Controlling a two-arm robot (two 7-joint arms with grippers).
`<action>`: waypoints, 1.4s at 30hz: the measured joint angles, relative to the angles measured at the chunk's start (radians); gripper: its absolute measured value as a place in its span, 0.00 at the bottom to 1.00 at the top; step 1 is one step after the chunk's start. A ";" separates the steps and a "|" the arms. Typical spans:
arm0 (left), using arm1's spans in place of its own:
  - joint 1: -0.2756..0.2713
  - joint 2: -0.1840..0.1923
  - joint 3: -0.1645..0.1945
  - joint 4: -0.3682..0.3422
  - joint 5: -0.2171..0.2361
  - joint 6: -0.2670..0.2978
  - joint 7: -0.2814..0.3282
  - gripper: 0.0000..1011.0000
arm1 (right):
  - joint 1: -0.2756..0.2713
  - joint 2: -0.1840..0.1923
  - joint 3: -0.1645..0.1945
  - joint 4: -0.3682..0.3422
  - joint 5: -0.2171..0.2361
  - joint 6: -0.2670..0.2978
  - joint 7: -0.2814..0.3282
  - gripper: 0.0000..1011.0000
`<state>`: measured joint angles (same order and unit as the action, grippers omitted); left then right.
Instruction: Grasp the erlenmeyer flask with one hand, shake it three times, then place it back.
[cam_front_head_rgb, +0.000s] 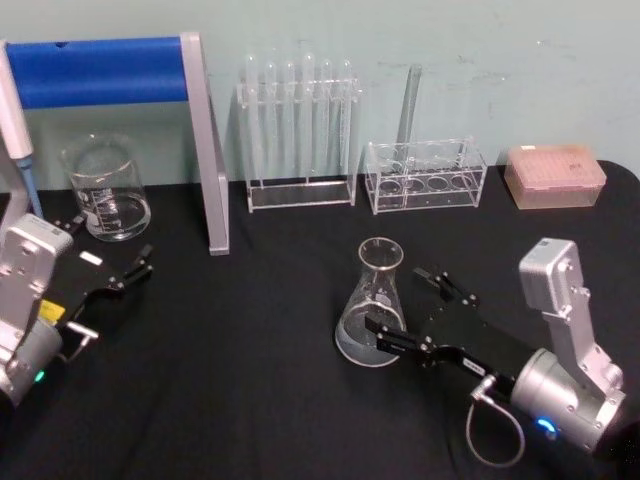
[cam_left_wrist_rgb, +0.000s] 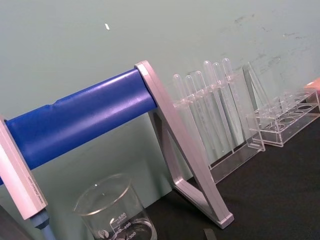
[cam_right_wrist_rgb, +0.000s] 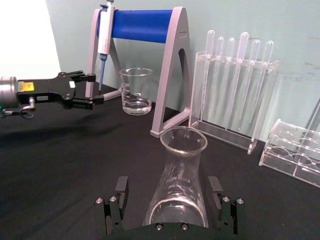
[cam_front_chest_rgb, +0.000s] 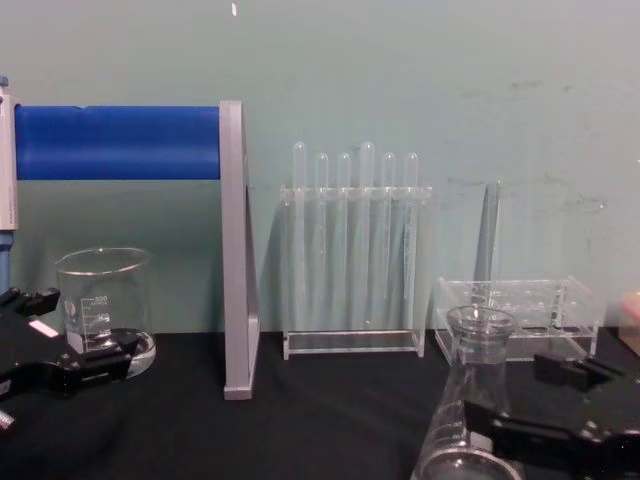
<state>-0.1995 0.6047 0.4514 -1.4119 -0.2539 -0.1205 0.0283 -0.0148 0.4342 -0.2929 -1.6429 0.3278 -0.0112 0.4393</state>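
The erlenmeyer flask (cam_front_head_rgb: 372, 305) stands upright on the black table, right of centre, clear glass with a flared rim. My right gripper (cam_front_head_rgb: 394, 298) reaches in from the lower right and is open, with one finger on each side of the flask's lower body. In the right wrist view the flask (cam_right_wrist_rgb: 177, 195) stands between the black fingers (cam_right_wrist_rgb: 120, 192), with a gap on one side. The chest view shows the flask (cam_front_chest_rgb: 470, 420) at the lower right, with the right gripper (cam_front_chest_rgb: 550, 405) around it. My left gripper (cam_front_head_rgb: 105, 250) rests open at the far left beside the beaker.
A glass beaker (cam_front_head_rgb: 108, 188) stands at the back left under a pipette stand with a blue bar (cam_front_head_rgb: 110, 70) and a hanging pipette (cam_front_head_rgb: 18, 130). Behind the flask are a test tube rack (cam_front_head_rgb: 298, 130), a low clear rack (cam_front_head_rgb: 425, 178) and a pink box (cam_front_head_rgb: 555, 177).
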 joint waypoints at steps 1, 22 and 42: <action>0.000 0.000 0.000 0.000 0.000 0.000 0.000 0.99 | -0.005 0.006 0.002 -0.005 0.003 0.000 0.002 0.99; 0.000 0.000 0.000 0.000 0.000 0.000 0.000 0.99 | 0.025 -0.041 0.096 0.051 -0.073 -0.024 -0.198 0.99; 0.000 0.000 0.000 0.000 0.000 0.000 0.000 0.99 | 0.126 -0.144 0.087 0.207 -0.284 -0.099 -0.325 0.99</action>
<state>-0.1995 0.6047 0.4514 -1.4120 -0.2539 -0.1205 0.0283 0.1111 0.2899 -0.2056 -1.4362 0.0434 -0.1097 0.1141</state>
